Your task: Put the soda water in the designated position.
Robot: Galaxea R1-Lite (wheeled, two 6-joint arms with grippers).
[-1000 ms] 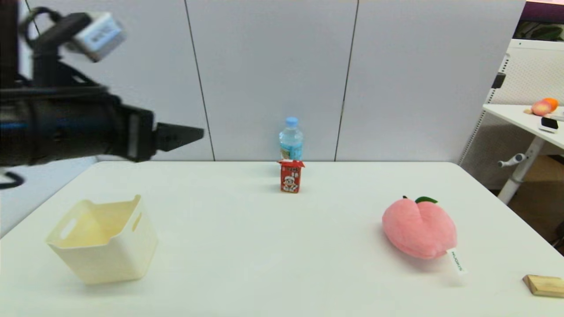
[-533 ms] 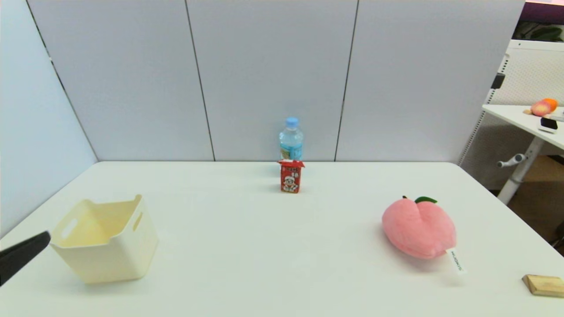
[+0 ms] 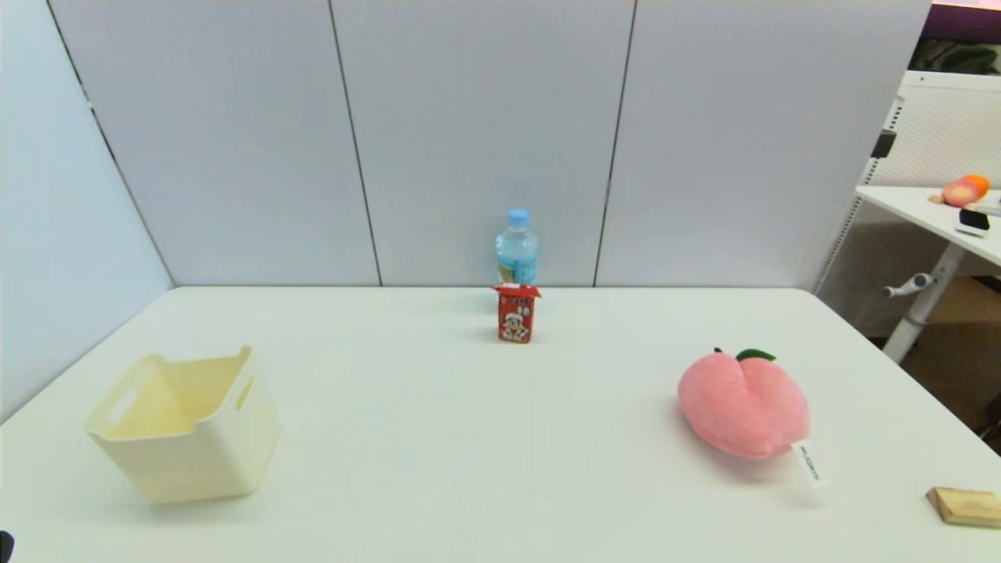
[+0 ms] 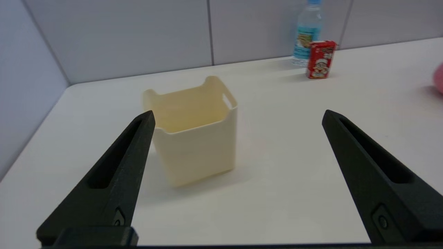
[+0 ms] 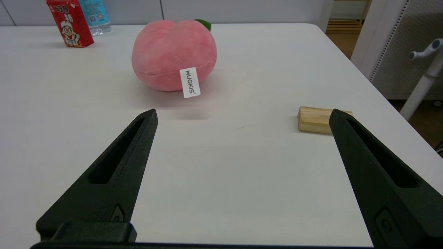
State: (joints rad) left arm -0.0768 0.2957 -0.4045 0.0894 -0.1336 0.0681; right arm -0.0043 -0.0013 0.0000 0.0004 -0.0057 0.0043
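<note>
The soda water [image 3: 516,249] is a small clear bottle with a light blue cap, upright at the table's far edge against the wall, also visible in the left wrist view [image 4: 307,38] and the right wrist view [image 5: 95,15]. A red drink carton [image 3: 515,314] stands just in front of it. My left gripper [image 4: 238,112] is open and empty, raised at the near left, facing the cream bin. My right gripper [image 5: 242,110] is open and empty at the near right, far from the bottle. No mark on the white tabletop [image 3: 438,438] shows the designated position.
A cream plastic bin [image 3: 186,422] sits at the near left. A pink plush peach [image 3: 743,405] lies at the right, and a small wooden block [image 3: 966,506] rests by the near right edge. Grey partition walls close off the far side and the left.
My left arm, high at the left a second ago, has dropped down and back out of the head view. Only a dark sliver remains at the bottom left corner. The objects have not moved.
</note>
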